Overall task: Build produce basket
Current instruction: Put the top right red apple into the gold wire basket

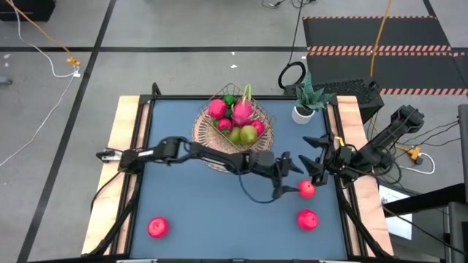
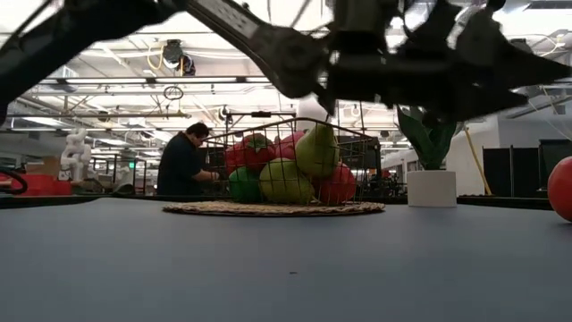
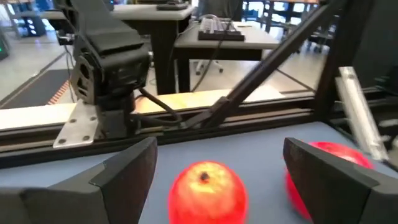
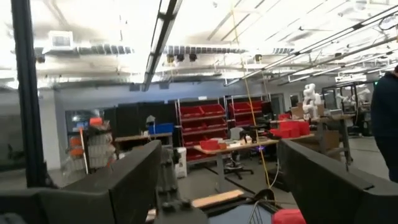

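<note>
Nearest me on the blue table (image 1: 190, 212) I see two loose red fruits: one at the near left (image 1: 157, 227) and one at the near right (image 1: 307, 218). A little farther in on the right sits a third red fruit (image 1: 306, 189), and my left gripper (image 1: 287, 177) is stretched right across the table to it, fingers spread wide. In the left wrist view that fruit (image 3: 208, 191) lies between the two open fingers (image 3: 127, 171), not gripped, with another red fruit (image 3: 329, 163) partly hidden behind the other finger. My right gripper (image 1: 319, 162) hangs just beyond, at the right side of the table, close to the left one; its wrist view looks level into the room with the fingers (image 4: 124, 180) well apart and nothing between them. Farther back, at the middle of the far edge, stands the basket (image 1: 207, 131), already holding a pink dragon fruit (image 1: 242, 109), red, green and yellow-green pieces. A white pot with a green plant (image 1: 304, 109) stands to its right at the far right corner. Beyond the table, in the low view, a person (image 2: 182, 163) in dark clothing is at a bench
</note>
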Tool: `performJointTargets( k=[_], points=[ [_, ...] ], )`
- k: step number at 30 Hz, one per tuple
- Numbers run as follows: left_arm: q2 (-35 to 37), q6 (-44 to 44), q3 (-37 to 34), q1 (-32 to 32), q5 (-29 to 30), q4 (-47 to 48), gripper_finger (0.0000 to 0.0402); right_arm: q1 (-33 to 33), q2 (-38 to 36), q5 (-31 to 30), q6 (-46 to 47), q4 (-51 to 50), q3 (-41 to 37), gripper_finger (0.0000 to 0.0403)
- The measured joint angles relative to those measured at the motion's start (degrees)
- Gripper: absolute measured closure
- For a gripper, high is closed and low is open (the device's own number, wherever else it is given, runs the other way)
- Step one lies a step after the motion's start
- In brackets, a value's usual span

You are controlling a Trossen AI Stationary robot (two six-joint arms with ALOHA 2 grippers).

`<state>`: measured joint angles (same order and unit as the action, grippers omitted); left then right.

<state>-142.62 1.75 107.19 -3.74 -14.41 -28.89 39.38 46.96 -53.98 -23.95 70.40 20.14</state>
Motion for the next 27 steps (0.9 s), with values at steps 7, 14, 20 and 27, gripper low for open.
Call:
performJointTargets(
  k=[7,14,20,27],
  points=[
    [-10.9,-1.91,14.14,-0.1,0.24,0.93,0.0013,0.0,0.03,-0.01,2.67,-2.15,0.0,0.009],
    [-16.8,-0.43,18.8,-0.14,0.85,3.55,0.0004,-0.02,0.04,-0.01,3.09,-2.09,0.0,0.009],
    [-20.06,-0.54,18.8,-0.14,0.95,2.28,0.0004,-0.02,0.04,-0.04,3.27,-2.14,0.0,0.009],
    [-20.26,-0.18,18.81,-0.2,0.95,1.39,0.0005,-0.02,0.04,-0.04,3.57,-2.52,0.0,0.009]
  ],
)
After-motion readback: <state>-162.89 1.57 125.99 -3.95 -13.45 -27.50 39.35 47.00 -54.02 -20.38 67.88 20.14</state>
